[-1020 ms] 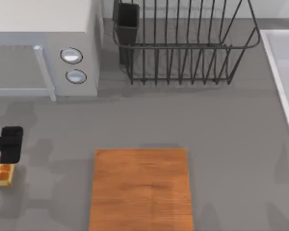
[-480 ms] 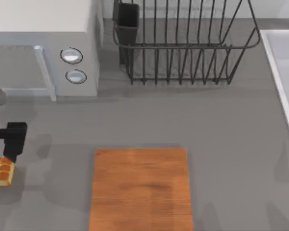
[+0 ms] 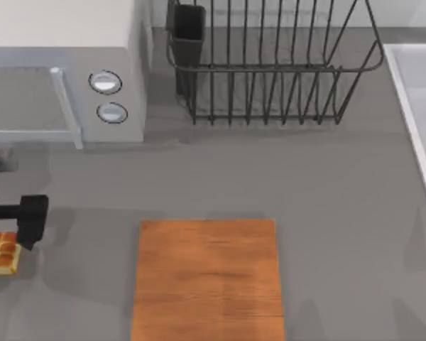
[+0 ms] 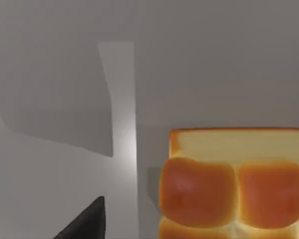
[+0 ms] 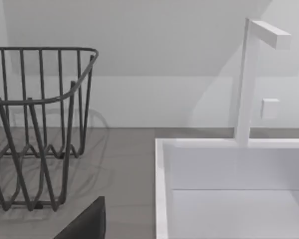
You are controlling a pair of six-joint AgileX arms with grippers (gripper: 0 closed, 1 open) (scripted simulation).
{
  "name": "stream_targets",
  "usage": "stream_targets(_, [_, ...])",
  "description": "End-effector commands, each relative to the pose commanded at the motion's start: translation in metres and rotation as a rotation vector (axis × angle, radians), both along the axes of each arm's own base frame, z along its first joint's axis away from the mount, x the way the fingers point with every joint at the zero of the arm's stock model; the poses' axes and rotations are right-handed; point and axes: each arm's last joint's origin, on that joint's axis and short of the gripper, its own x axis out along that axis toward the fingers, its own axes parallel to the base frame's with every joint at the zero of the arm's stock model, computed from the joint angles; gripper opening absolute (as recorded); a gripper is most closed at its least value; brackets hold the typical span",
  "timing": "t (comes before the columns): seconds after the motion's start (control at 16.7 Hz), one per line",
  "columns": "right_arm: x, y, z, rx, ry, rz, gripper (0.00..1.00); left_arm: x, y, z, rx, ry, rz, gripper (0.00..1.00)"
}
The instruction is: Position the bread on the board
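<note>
The bread [image 3: 1,252], a small block of golden-orange rolls, lies on the counter at the far left edge in the top view. My left gripper [image 3: 30,222] hovers just to its upper right, open, holding nothing. In the left wrist view the bread [image 4: 229,191] is close by, with one dark finger [image 4: 87,221] off to its side and apart from it. The board [image 3: 208,280], orange-brown wood, lies flat at the front middle with nothing on it. One finger [image 5: 87,221] of my parked, open right gripper shows in the right wrist view.
A grey microwave [image 3: 64,64] stands at the back left. A dark wire dish rack [image 3: 270,64] is at the back middle. A white sink [image 3: 419,114] with its faucet [image 5: 249,79] is on the right. Bare grey counter separates the bread and the board.
My left gripper has moved to the right and slightly toward the front. The bread has stayed where it was.
</note>
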Motion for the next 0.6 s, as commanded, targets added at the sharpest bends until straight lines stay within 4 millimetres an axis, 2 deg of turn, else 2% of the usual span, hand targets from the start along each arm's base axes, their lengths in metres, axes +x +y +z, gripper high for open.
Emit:
stream_targets(0.24, [0.000, 0.000, 0.000, 0.000, 0.000, 0.000, 1.00, -0.002, 0.000, -0.030, 0.000, 0.005, 0.000, 1.00])
stream_targets(0.48, [0.000, 0.000, 0.000, 0.000, 0.000, 0.000, 1.00, -0.002, 0.000, -0.032, 0.000, 0.007, 0.000, 1.00])
stream_targets(0.6, [0.000, 0.000, 0.000, 0.000, 0.000, 0.000, 1.00, -0.002, 0.000, -0.032, 0.000, 0.007, 0.000, 0.85])
